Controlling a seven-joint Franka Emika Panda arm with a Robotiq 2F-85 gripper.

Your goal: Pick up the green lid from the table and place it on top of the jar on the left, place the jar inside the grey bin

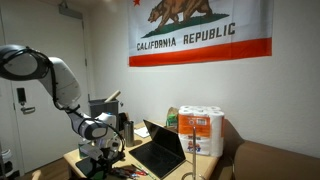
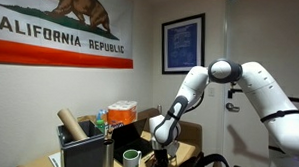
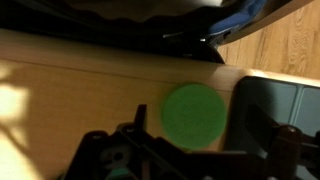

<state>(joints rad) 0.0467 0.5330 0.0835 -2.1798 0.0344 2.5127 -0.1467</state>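
Lid (image 3: 192, 115): flat green disc | table (image 3: 70, 85): smooth pale wood | bin (image 3: 278, 102): grey

In the wrist view the lid (image 3: 192, 115) lay flat on the surface (image 3: 70, 95), just left of a flat dark object, below the end effector (image 3: 190, 165). In an exterior view a laptop (image 1: 160, 150) sat on the surface, a pack of paper rolls (image 1: 202, 132) to its right, and a flag (image 1: 200, 30) on the wall behind.
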